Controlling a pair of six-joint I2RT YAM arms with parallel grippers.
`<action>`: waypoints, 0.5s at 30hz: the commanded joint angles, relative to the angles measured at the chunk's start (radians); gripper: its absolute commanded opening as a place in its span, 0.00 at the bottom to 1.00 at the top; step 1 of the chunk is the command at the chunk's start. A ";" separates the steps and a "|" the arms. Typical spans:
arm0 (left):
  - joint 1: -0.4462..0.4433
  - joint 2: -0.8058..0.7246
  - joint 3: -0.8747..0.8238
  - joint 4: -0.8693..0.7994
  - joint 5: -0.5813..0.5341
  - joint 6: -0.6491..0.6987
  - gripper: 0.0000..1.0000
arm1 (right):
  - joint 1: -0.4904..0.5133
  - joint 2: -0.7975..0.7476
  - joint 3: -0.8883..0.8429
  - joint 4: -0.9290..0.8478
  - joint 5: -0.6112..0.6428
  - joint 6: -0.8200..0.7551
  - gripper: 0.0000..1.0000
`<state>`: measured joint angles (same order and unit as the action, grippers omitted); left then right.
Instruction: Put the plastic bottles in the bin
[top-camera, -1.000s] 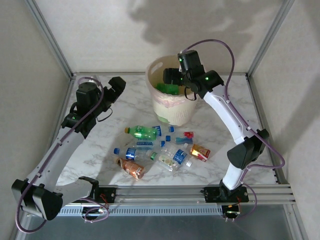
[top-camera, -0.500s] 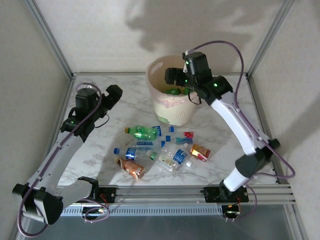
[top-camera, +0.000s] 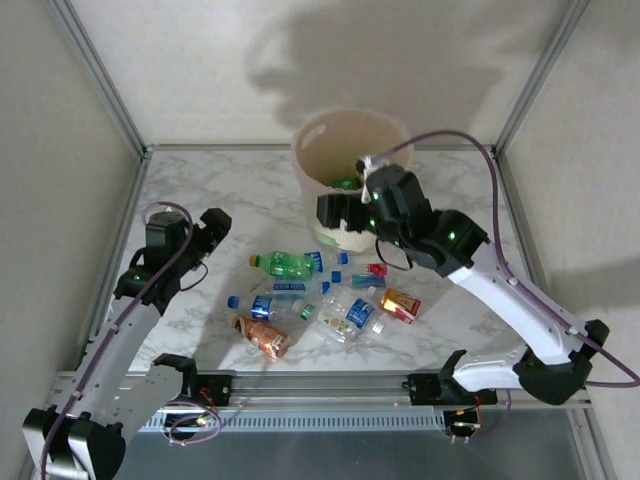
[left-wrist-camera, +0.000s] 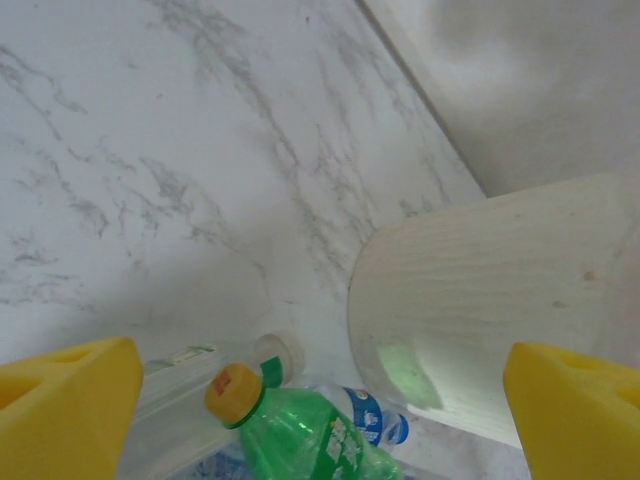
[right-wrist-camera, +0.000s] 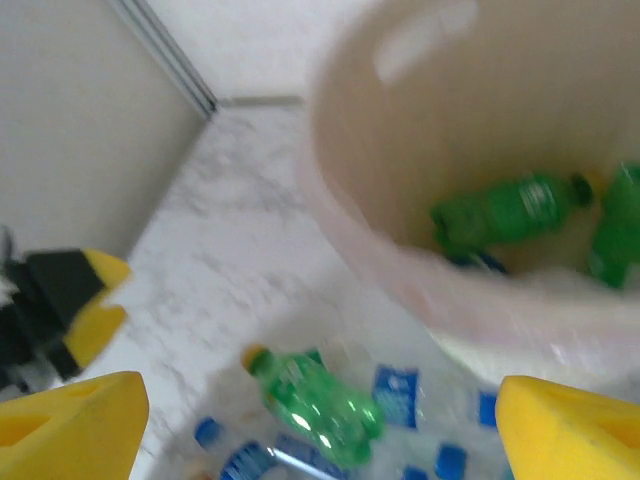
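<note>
**Overhead and wrist views, bottle-sorting cell.** The bin (top-camera: 303, 150) stands at the far middle of the bench (top-camera: 200, 185), within reach of both arms. Green bottles (right-wrist-camera: 510, 205) already lie inside it. The other plastic bottles (top-camera: 320, 300) lie on their sides in a loose cluster just on the near side of the bin, between the two arms.

The right fingers (right-wrist-camera: 70, 420) are spread wide and hold nothing. They hang by the bin's near wall and look down on the cluster, a pose suited to another pick.

The left fingers (left-wrist-camera: 65, 395) are likewise spread and empty, to the left of the cluster. They face the yellow-capped green bottle (left-wrist-camera: 300, 435) at its far left, which is probably their target.

An orange-labelled bottle (top-camera: 262, 337) and a red-labelled bottle (top-camera: 400, 303) lie nearest the arm bases.
</note>
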<state>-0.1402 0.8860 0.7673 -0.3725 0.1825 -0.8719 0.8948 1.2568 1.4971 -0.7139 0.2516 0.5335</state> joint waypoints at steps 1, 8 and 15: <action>0.007 0.009 -0.002 0.014 0.005 -0.015 0.93 | 0.007 -0.114 -0.134 -0.082 0.082 0.107 0.91; 0.007 0.089 0.055 0.068 0.038 -0.030 0.90 | 0.008 -0.257 -0.466 -0.074 -0.004 0.250 0.94; 0.002 0.138 0.024 0.093 0.037 -0.046 0.87 | 0.019 -0.255 -0.640 0.105 -0.146 0.270 0.85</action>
<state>-0.1402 1.0046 0.7834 -0.3058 0.2066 -0.8989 0.8963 0.9993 0.8772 -0.7265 0.1772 0.7742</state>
